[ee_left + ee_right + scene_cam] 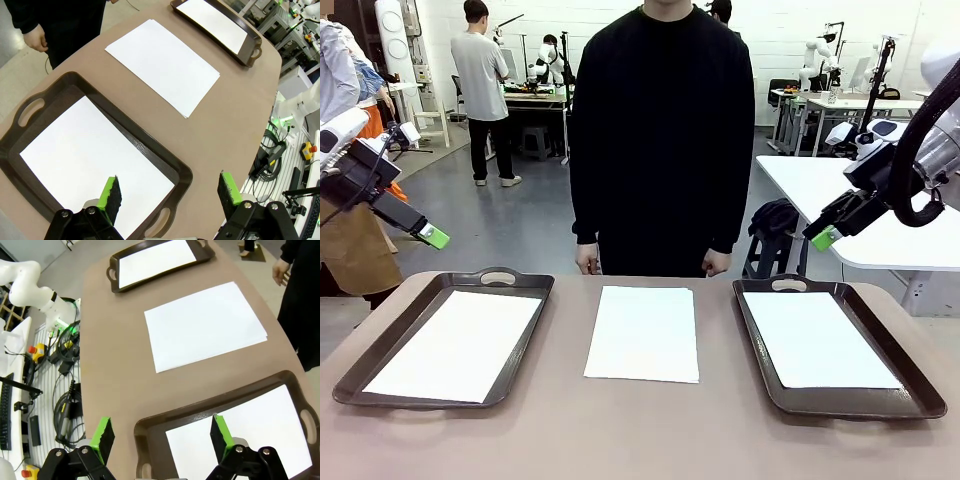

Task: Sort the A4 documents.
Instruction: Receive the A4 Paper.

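Plain white A4 paper sheets lie in three places. A small centre stack [642, 333] rests flat on the bare brown worktop [640, 440] between two trays. A left sheet [455, 345] lies inside the dark brown handled left tray [395, 340], and a right sheet [817, 340] lies inside the matching right tray [883, 340]. The stack's far corner shows slightly offset edges, so it is probably several sheets.

The black, green-padded left tool [433, 237] hangs well above the left tray, its fingers spread wide and empty. The right tool [823, 238] hangs likewise above the right tray, also spread and holding nothing. A person in a black top [660, 130] stands at the far side, hands down.

The paper should be very light, limp and easily creased, and the sheets will likely slide on one another. Lying flush, a sheet offers no edge to get under. A likely hold is the near short edge or a corner: press one pad down to buckle the top sheet, then pinch the raised fold gently.
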You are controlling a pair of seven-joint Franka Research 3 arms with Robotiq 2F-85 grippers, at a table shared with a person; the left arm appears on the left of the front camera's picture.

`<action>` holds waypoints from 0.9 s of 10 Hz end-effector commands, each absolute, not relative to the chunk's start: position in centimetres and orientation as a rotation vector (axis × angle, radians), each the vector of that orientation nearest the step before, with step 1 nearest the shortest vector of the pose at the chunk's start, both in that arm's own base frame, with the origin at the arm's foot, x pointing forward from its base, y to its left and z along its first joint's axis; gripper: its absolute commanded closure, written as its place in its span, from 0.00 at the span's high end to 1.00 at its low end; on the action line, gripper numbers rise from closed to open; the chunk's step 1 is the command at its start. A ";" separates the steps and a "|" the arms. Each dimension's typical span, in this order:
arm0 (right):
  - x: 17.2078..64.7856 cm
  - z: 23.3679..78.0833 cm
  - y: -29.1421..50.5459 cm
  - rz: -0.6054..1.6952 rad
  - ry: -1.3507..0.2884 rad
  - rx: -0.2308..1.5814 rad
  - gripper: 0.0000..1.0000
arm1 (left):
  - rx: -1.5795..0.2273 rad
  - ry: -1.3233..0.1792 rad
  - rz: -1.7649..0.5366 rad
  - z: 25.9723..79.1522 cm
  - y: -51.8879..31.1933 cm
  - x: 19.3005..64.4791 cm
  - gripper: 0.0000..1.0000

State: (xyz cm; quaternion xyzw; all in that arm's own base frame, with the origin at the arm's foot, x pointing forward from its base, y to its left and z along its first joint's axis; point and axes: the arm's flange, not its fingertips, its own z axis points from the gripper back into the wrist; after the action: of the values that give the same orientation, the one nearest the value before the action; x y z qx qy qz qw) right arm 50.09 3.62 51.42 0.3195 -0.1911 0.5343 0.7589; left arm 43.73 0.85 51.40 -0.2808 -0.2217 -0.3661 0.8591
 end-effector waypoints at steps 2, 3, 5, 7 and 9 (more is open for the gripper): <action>50.1 51.3 3.8 1.172 -0.421 0.688 1.00 | -0.590 -0.466 -0.779 51.4 0.8 43.7 1.00; 50.1 51.3 3.8 1.172 -0.421 0.688 1.00 | -0.590 -0.466 -0.779 51.4 0.8 43.7 1.00; 50.1 51.3 3.8 1.172 -0.421 0.688 1.00 | -0.590 -0.466 -0.779 51.4 0.8 43.7 1.00; 50.1 51.3 3.8 1.172 -0.421 0.688 1.00 | -0.590 -0.466 -0.779 51.4 0.8 43.7 1.00; 50.1 51.3 3.8 1.172 -0.421 0.688 1.00 | -0.590 -0.466 -0.779 51.4 0.8 43.7 1.00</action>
State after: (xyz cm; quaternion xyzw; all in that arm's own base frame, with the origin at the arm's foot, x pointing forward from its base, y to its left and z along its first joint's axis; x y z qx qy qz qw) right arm 50.09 3.63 51.42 0.3195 -0.1911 0.5344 0.7589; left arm 43.73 0.85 51.40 -0.2808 -0.2217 -0.3661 0.8591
